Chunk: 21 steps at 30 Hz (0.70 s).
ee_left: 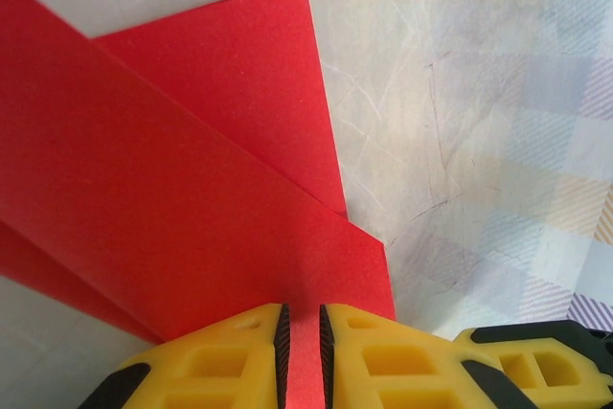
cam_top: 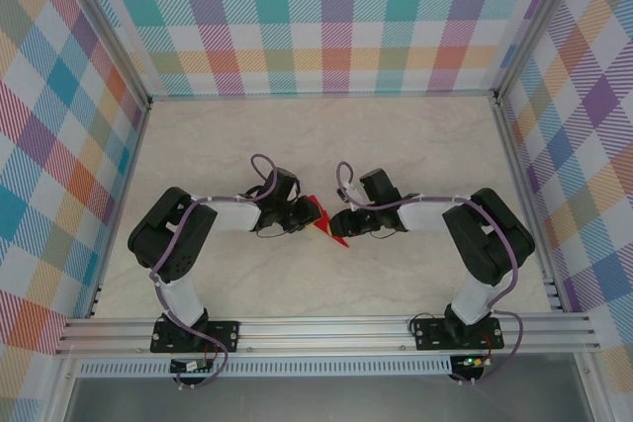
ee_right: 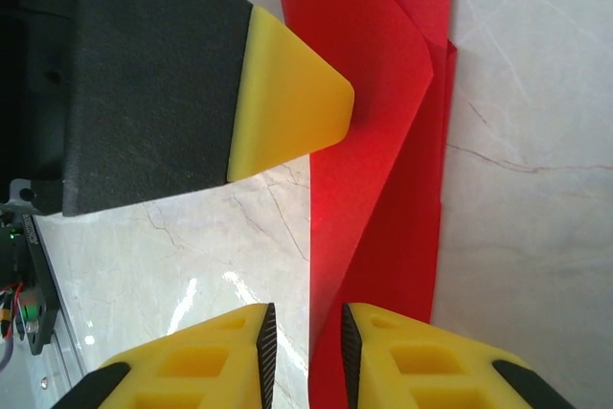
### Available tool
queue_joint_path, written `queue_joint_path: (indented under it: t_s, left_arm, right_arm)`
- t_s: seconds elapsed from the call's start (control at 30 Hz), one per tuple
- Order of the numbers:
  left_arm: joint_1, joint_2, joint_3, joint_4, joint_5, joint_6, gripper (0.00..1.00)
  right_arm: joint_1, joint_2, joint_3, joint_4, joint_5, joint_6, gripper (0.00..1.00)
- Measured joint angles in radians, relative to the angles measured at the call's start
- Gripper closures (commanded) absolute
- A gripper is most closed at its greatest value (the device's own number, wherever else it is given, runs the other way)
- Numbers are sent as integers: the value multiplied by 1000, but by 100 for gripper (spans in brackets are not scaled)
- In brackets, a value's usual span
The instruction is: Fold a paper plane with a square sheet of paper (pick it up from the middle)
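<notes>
The square sheet of paper point(cam_top: 319, 212) is bright red and folded into overlapping layers, forming a narrow pointed shape between the two arms at mid-table. My left gripper point(cam_top: 305, 214) is slightly open over it. In the left wrist view the red paper point(ee_left: 172, 189) runs down into the thin slit between the yellow fingers point(ee_left: 302, 323). My right gripper point(ee_right: 304, 323) stands slightly open, and the paper's folded edge point(ee_right: 383, 93) lies in its gap. Bare table shows between the paper and its left pad. A left gripper fingertip point(ee_right: 287, 102) presses against the paper's upper part.
The marble-patterned tabletop point(cam_top: 326, 135) is walled on three sides by checkered panels point(cam_top: 326, 17). An aluminium rail point(cam_top: 326, 333) carrying both arm bases runs along the near edge. Both arms are bent inward, with their elbows near the side walls.
</notes>
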Motion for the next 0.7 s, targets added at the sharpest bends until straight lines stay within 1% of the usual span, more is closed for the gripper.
queue_joint_path:
  t_s: [0.27,0.37,0.7]
  left_arm:
    - [0,0,13,-20,0,0,82]
    - [0,1,18,-22,0,0,81]
    - [0,1,43,-49,0,9,81]
  right_arm:
    - [3,41,17,-19,3,-33,75]
    - [3,56,26,-23,-2,-40,77]
    - [3,75,28,-15,-26,-38,94]
